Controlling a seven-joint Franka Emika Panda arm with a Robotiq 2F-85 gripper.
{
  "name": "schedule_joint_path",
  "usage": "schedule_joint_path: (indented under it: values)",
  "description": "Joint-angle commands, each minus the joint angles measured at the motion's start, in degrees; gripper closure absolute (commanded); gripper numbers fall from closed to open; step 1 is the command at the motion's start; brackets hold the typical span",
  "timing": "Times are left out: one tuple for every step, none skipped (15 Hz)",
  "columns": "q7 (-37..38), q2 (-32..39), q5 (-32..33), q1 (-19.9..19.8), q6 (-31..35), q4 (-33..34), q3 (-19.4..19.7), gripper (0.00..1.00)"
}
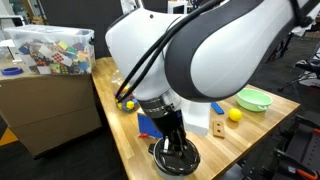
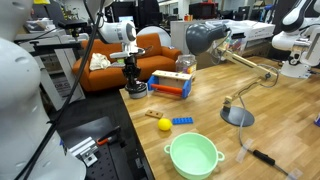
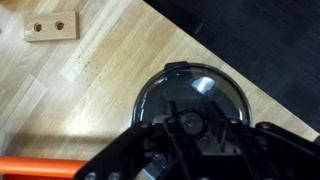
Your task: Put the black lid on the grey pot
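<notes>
The black lid is round and glossy with a small centre knob. It is held askew over the grey pot, which stands near the table's edge. Only the pot's shiny rim and a bit of its wall show under the lid. My gripper reaches straight down over the lid. Its two fingers sit close against either side of the knob and look shut on it. The gripper also shows in both exterior views.
A light green bowl, a yellow ball, a blue block, a wooden block with two holes and a red-and-blue box lie on the wooden table. A desk lamp stands further along. The table edge drops off right beside the pot.
</notes>
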State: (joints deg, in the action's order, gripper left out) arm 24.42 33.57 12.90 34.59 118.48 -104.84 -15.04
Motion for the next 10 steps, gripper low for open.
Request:
schedule_joint_path:
  values:
    - [-1.80, 0.26, 0.13, 1.17, -2.90, 1.80, 0.97, 0.92]
    - [-1.96, 0.18, 0.25, 1.24, -3.04, 1.96, 1.01, 0.92]
    - [-2.01, 0.15, 0.33, 1.29, -3.15, 2.12, 1.06, 0.92]
    - [-2.07, 0.18, 0.36, 1.31, -3.32, 2.35, 1.10, 0.92]
    - [-2.14, 0.24, 0.44, 1.35, -3.58, 2.65, 1.15, 0.92]
    - [-2.26, 0.34, 0.47, 1.35, -3.82, 2.99, 1.19, 0.92]
    - [-2.45, 0.60, 0.59, 1.41, -4.43, 3.70, 1.30, 0.92]
    - [-2.67, 0.80, 0.70, 1.44, -4.82, 4.25, 1.43, 0.92]
    - [-3.03, 1.07, 0.77, 1.43, -5.22, 4.94, 1.54, 0.92]
    - [-3.54, 1.39, 1.00, 1.49, -5.66, 5.65, 1.66, 0.92]
